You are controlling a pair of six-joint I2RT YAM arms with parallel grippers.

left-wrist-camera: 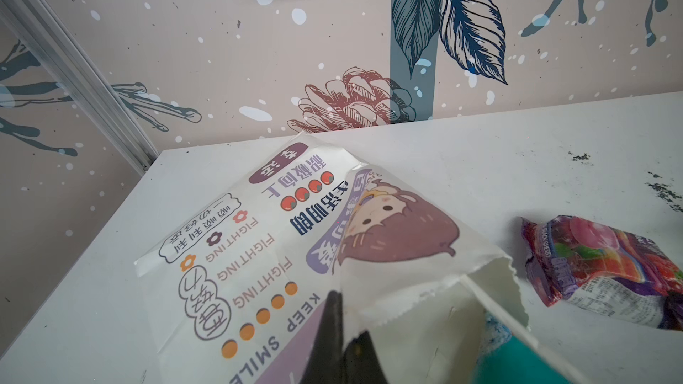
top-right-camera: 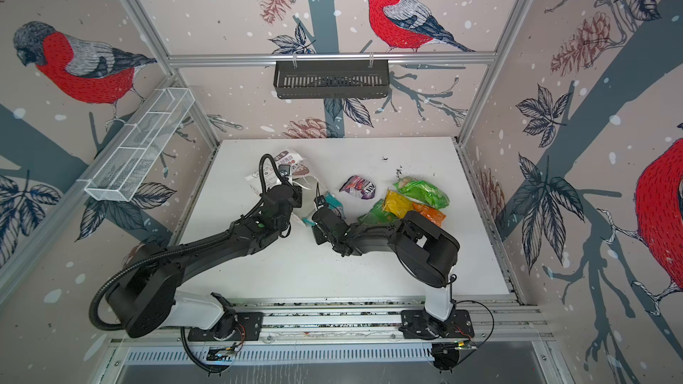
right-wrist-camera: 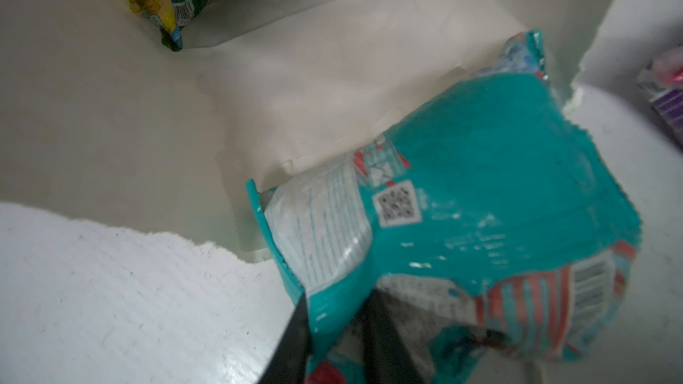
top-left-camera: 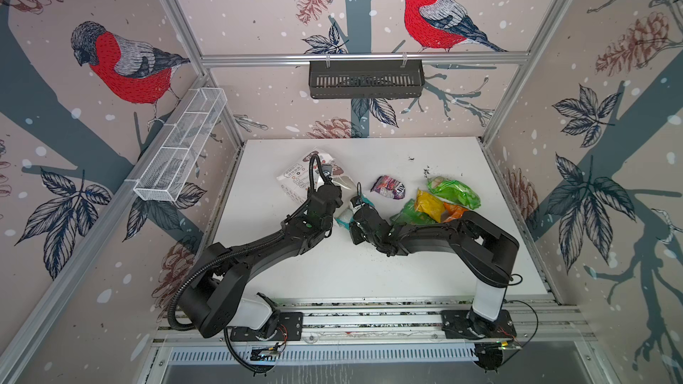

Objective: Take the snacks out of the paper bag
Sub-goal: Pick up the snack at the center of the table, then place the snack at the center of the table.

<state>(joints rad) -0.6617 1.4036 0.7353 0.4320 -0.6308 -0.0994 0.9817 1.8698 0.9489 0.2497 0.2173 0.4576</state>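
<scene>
1. The paper bag [top-left-camera: 292, 182] lies on its side on the table [top-left-camera: 369, 271]. The paper at its torn mouth is pinched between the closed fingers of the left gripper [left-wrist-camera: 345, 341], judged to hold the mouth open.
2. The teal packet [right-wrist-camera: 480, 197], lying across the mouth, is clamped by the right gripper [right-wrist-camera: 338, 334], presumably for withdrawal.
3. A green-yellow packet [right-wrist-camera: 162, 5] is seen deeper inside the bag.
4. The purple packet [top-left-camera: 388, 187] and the pile of green, yellow and orange packets [top-left-camera: 443, 197] lie outside, well apart from the mouth.

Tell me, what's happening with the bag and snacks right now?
Left end effector shut on paper bag edge. Right end effector shut on teal packet at bag mouth. Green-yellow packet deeper inside. Nothing blocking.
</scene>
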